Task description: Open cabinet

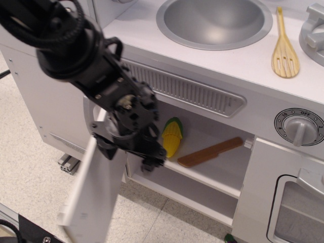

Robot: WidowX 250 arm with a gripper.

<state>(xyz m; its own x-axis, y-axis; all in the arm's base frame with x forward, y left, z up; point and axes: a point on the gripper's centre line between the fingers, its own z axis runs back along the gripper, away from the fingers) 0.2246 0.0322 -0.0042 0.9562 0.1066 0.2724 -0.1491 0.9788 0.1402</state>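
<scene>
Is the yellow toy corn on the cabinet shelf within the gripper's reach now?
Probably yes: the pale-grey cabinet door is swung wide open, and the gripper sits just left of the yellow toy corn with nothing between.

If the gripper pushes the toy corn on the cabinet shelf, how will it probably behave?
The toy corn has a rounded, tapered body, so it would probably roll or pivot rather than slide straight. It looks like a small, probably light toy, so a light push should move it. It lies near the shelf front edge and might fall off.
</scene>
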